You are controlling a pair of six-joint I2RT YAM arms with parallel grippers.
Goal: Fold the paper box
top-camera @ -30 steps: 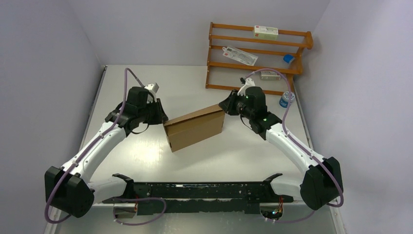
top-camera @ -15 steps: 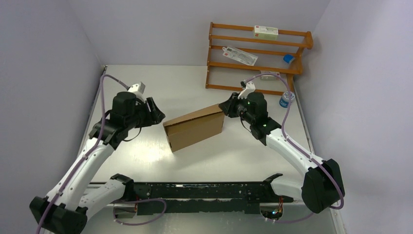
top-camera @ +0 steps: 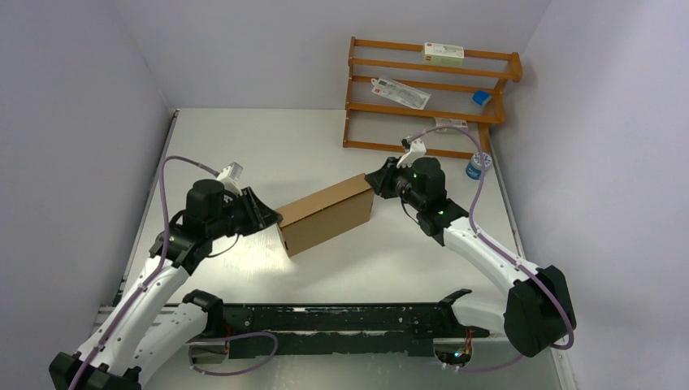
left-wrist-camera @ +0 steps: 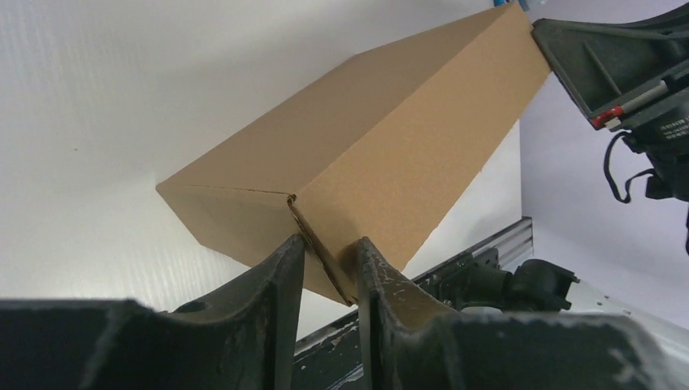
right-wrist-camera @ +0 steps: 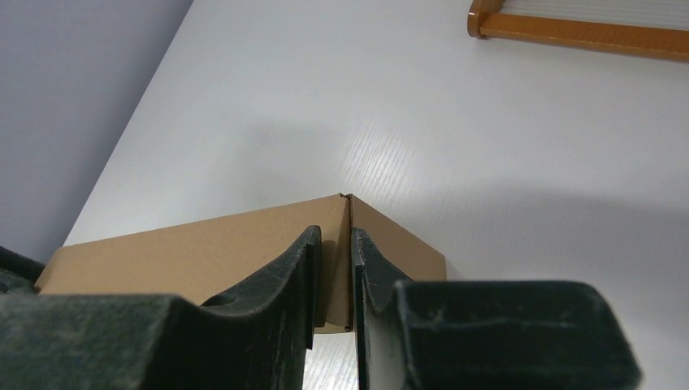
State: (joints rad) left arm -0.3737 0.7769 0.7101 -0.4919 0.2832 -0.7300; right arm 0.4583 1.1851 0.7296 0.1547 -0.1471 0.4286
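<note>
Top external view: the paper box [top-camera: 325, 214] sits at the middle of the table [top-camera: 268, 138], folded up into a closed shallow brown carton. Its long side runs from near-left to far-right. All of its flaps are shut, so nothing inside can be seen. I cannot tell whether it rests on the surface or is held just off it.

The right gripper [top-camera: 375, 180] is clamped on the box's far-right corner. In the right wrist view its fingers [right-wrist-camera: 302, 276] are nearly together, with the cardboard wall pinched in the narrow slot between them.

The left gripper [top-camera: 272, 218] meets the near-left corner. In the left wrist view its fingers [left-wrist-camera: 284, 276] stand partly apart, one on either side of the corner's raw edge (whether they press on it, I cannot tell).

Against the far wall stands a wooden rack [top-camera: 350, 89]. It holds a white carton [top-camera: 443, 54] on the top rail, a flat packet [top-camera: 400, 92] lower down, and a small blue item [top-camera: 481, 97] at the right. A little blue-capped jar [top-camera: 474, 169] stands on the table just beside the rack's right foot.

Bare tabletop lies between the box and the rack, over the whole far-left quarter, and in front of the box as far as the black base rail [top-camera: 341, 317]. The box is well apart from every table edge.
</note>
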